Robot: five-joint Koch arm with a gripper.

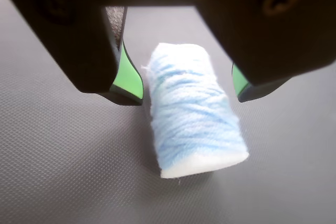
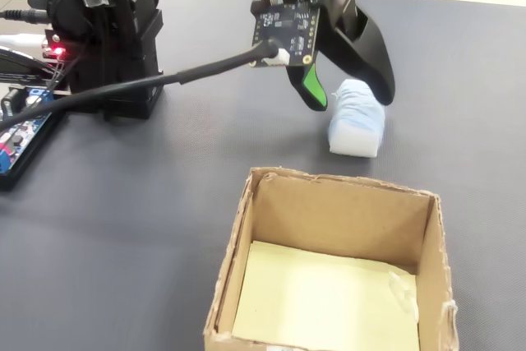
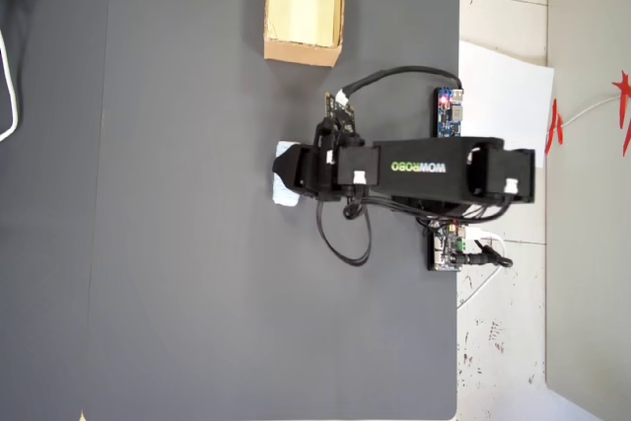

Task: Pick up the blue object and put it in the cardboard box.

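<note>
The blue object (image 1: 193,111) is a pale blue, yarn-wound oblong lump lying on the dark mat. It also shows in the fixed view (image 2: 358,119) and, half hidden under the arm, in the overhead view (image 3: 283,190). My gripper (image 1: 188,85) (image 2: 349,96) hangs over it, open, with a green-padded finger on each side and a gap between each pad and the lump. The cardboard box (image 2: 267,195) stands open-topped with a pale yellow floor, nearer the camera in the fixed view. In the overhead view the cardboard box (image 3: 304,46) sits at the mat's top edge.
The arm's black base (image 2: 107,30) and a circuit board (image 2: 20,133) stand at the left of the fixed view, with a black cable (image 2: 148,86) running to the wrist camera board. The dark mat (image 3: 197,273) ends at a white floor on the overhead view's right.
</note>
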